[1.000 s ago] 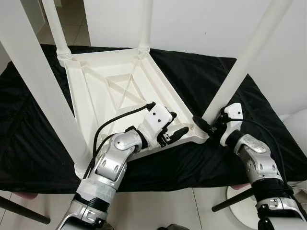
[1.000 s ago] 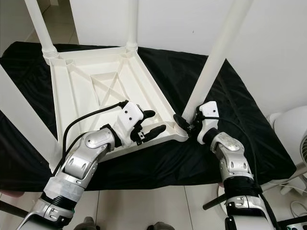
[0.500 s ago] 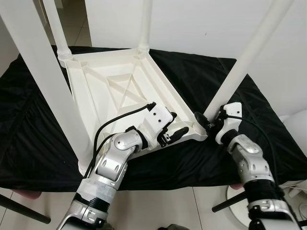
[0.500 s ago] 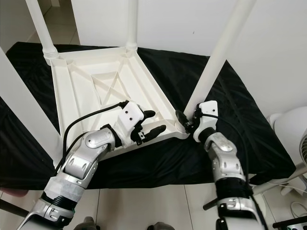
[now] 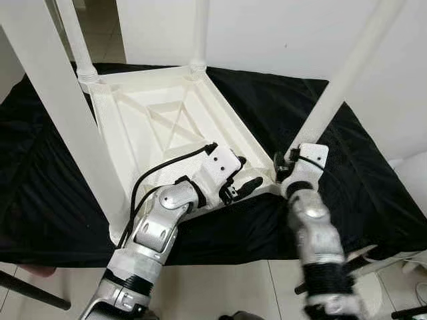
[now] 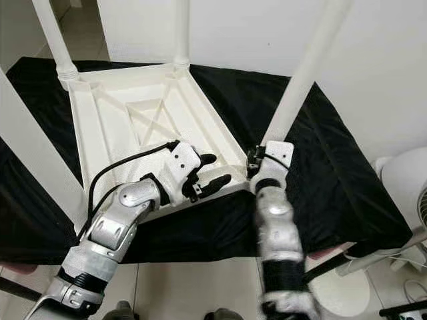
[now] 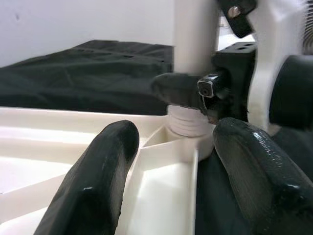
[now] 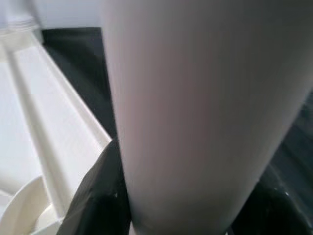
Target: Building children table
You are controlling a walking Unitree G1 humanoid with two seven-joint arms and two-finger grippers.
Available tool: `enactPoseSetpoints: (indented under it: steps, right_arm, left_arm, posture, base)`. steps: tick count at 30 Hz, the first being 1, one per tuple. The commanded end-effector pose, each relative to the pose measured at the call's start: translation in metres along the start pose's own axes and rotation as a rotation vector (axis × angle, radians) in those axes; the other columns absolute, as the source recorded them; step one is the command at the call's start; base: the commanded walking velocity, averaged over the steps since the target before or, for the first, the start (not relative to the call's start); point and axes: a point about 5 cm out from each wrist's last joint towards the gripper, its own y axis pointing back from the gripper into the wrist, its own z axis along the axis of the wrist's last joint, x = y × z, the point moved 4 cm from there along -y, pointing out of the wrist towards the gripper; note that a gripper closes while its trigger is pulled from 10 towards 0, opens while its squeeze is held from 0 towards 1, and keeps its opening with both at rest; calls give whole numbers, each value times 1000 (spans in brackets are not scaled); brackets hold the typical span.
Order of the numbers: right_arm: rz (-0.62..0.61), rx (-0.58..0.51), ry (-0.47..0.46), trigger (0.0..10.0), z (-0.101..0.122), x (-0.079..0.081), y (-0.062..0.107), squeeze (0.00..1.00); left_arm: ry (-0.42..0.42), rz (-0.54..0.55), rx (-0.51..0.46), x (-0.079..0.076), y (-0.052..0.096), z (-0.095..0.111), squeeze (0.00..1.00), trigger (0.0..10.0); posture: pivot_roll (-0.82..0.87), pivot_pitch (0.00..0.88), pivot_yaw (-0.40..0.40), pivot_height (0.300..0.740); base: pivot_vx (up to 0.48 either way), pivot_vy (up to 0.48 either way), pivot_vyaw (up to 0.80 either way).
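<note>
The upturned white table top (image 5: 167,127) lay on a black cloth (image 5: 347,180), three legs already standing in their corners. The right gripper (image 5: 285,167) was clamped around the base of the fourth leg (image 5: 333,93) at the near right corner, while the left gripper (image 5: 241,175), fingers apart, straddled the table's near edge beside it. The leg appeared seated, though its socket was partly hidden. Turning it squarely, with the top held steady, would likely tighten it without cross-threading.
</note>
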Motion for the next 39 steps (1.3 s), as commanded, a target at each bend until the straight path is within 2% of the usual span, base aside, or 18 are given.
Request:
enactPoseSetpoints:
  steps: [1, 3, 9, 10, 11, 12, 15, 21, 22, 23, 24, 28, 30, 31, 33, 34, 36, 39]
  right_arm:
    - [-70, 15, 17, 10000, -4, -12, 3, 0]
    - [-38, 14, 14, 10000, -3, -7, 6, 0]
    - [-22, 35, 35, 10000, -9, -9, 11, 0]
    - [-24, 34, 33, 10000, -10, -10, 11, 169]
    - [-27, 33, 31, 10000, -10, -11, 11, 169]
    - [-30, 28, 34, 10000, -9, -13, 11, 1000]
    - [-22, 25, 26, 10000, -8, -13, 12, 1000]
    - [71, -3, 17, 10000, -5, -14, 10, 1000]
    - [177, -1, 21, 10000, -6, -15, 9, 0]
    - [177, -1, 21, 10000, -6, -15, 9, 0]
    - [371, -19, 74, 10000, -5, -21, 8, 0]
    - [462, -35, 116, 10000, -4, -24, 10, 0]
    - [543, -26, 184, 10000, -7, -32, 6, 0]
    - [543, -26, 184, 10000, -7, -32, 6, 0]
    - [622, -16, 208, 10000, -6, -37, 0, 0]
    - [622, -16, 208, 10000, -6, -37, 0, 0]
    - [723, -3, 213, 10000, -6, -32, -4, 0]
    - [756, 2, 216, 10000, -6, -31, -5, 0]
  left_arm:
    - [10, 57, 3, 2, -1, -2, 0, 10000]
    - [12, 55, 3, 1, -1, -3, 0, 10000]
    - [8, 48, 2, 1, -2, -3, 0, 10000]
    - [8, 52, 1, 2, -2, -2, 0, 10000]
    - [8, 55, 0, 3, -2, -2, 0, 10000]
    - [8, 56, 0, 3, -3, -2, 0, 10000]
    - [8, 55, 0, 3, -3, -2, 0, 10000]
    - [6, 56, 1, 3, -2, -3, 0, 10000]
    - [5, 58, 0, 3, -2, -2, 0, 10000]
    - [5, 58, 0, 3, -2, -2, 0, 10000]
    - [4, 60, -1, 4, -2, -2, 0, 10000]
    - [4, 60, -2, 4, -2, -2, 0, 10000]
    - [-1, 50, -1, 3, -3, -2, 0, 10000]
    - [-1, 50, -1, 3, -3, -2, 0, 10000]
    - [-6, 43, -3, 3, -4, -1, 0, 10000]
    - [-6, 43, -3, 3, -4, -1, 0, 10000]
    - [-10, 41, -7, 4, -6, 0, 0, 10000]
    - [-11, 40, -9, 4, -7, 1, 0, 10000]
  posture:
    - [52, 0, -92, 740]
    - [44, 0, -92, 740]
    - [46, 0, -95, 740]
    - [46, 0, -95, 740]
    - [46, 0, -96, 740]
    - [45, 0, -96, 740]
    - [45, 0, -96, 740]
    - [46, 0, -98, 740]
    - [46, 0, -101, 740]
    - [46, 0, -101, 740]
    - [47, 0, -101, 740]
    - [47, 0, -101, 740]
    - [43, 0, -93, 740]
    - [43, 0, -93, 740]
    - [46, 0, -89, 740]
    - [46, 0, -89, 740]
    - [48, 0, -83, 740]
    - [48, 0, -83, 740]
  base:
    - [0, 0, 0]
    - [0, 0, 0]
    - [0, 0, 0]
    - [0, 0, 0]
    - [0, 0, 0]
    - [0, 0, 0]
    - [0, 0, 0]
    - [0, 0, 0]
    - [0, 0, 0]
    - [0, 0, 0]
    - [0, 0, 0]
    - [0, 0, 0]
    - [0, 0, 0]
    - [0, 0, 0]
    - [0, 0, 0]
    - [0, 0, 0]
    - [0, 0, 0]
    - [0, 0, 0]
